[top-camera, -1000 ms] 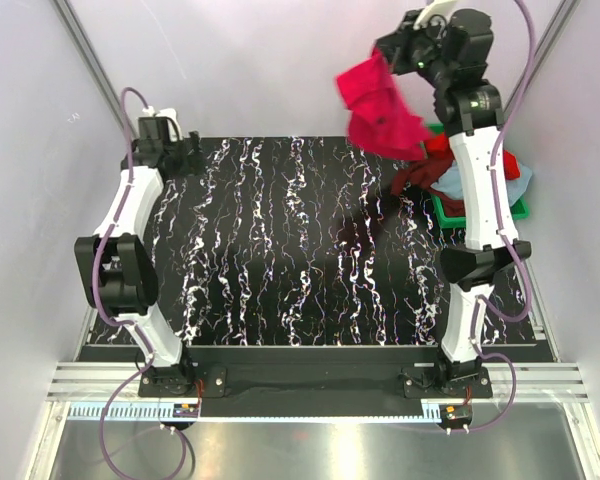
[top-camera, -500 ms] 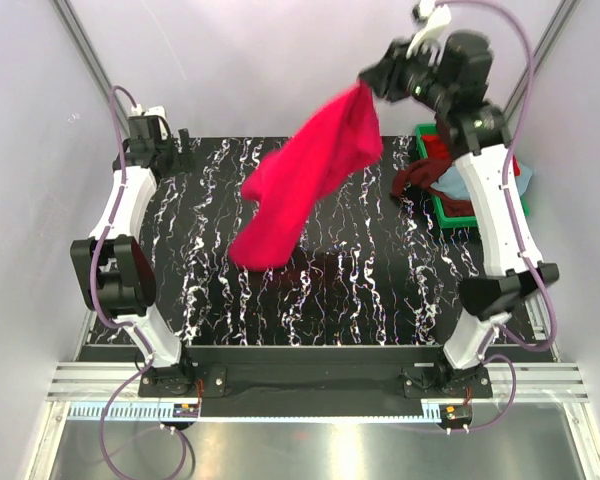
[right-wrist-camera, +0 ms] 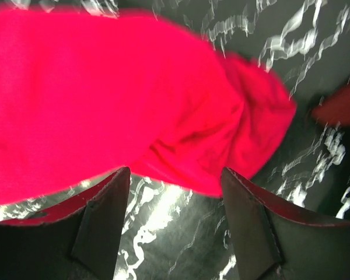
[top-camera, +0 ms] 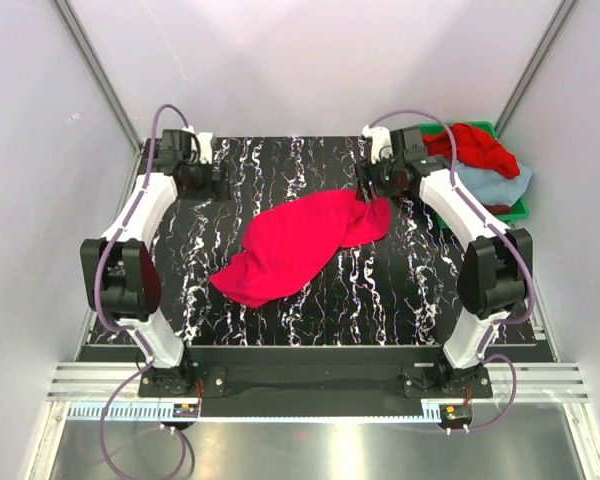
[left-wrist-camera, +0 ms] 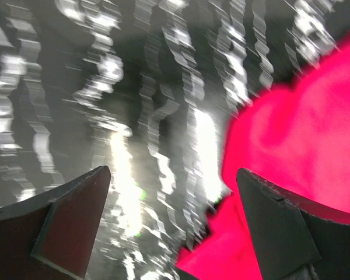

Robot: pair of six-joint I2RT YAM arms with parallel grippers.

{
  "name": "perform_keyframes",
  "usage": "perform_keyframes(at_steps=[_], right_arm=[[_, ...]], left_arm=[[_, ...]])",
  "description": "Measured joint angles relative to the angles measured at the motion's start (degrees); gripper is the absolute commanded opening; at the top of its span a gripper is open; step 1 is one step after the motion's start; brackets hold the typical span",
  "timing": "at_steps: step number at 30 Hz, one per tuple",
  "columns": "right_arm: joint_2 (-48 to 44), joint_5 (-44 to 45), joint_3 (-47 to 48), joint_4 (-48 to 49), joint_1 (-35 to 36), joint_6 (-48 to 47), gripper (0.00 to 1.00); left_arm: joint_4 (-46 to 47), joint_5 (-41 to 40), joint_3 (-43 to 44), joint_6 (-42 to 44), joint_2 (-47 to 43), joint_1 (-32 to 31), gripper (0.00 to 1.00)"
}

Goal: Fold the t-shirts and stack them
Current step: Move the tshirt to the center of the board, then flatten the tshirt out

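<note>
One crimson-pink t-shirt (top-camera: 298,245) lies crumpled mid-frame on the desk (top-camera: 280,170). Left tool (top-camera: 220,184), upper left, and right tool (top-camera: 367,190), at its upper-right edge, stand wide, holding nothing

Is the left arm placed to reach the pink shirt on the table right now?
Probably yes: the left gripper hangs open close to the pink shirt, with only bare table between them and nothing blocking.

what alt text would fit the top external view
A crimson-pink t-shirt lies rumpled across a black marbled table, the right gripper at its far right corner. A green bin at the far right holds other t-shirts.
</note>
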Motion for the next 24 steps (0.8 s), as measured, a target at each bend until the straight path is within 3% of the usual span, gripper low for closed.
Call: perform_keyframes(at_steps=[3, 9, 17, 24], right_arm=[[1.11, -2.58, 5.95, -0.61, -0.02, -0.46, 0.70], [8.39, -5.33, 20.39, -3.82, -0.02, -2.67, 0.69], [29.16, -8.20, 37.90, -12.20, -0.07, -3.32, 0.69], [38.32, -12.46, 42.01, -15.85, -0.07, -1.97, 0.70]], left_arm=[[-3.15, 4.07, 0.20, 0.15, 0.76, -0.98, 0.91], [-7.04, 8.04, 1.25, 0.87, 4.87, -0.83, 0.91], [-10.43, 9.53, 8.11, 1.75, 12.81, -0.79, 0.91], [-11.76, 10.62, 8.04, 1.90, 12.83, -0.96, 0.91]])
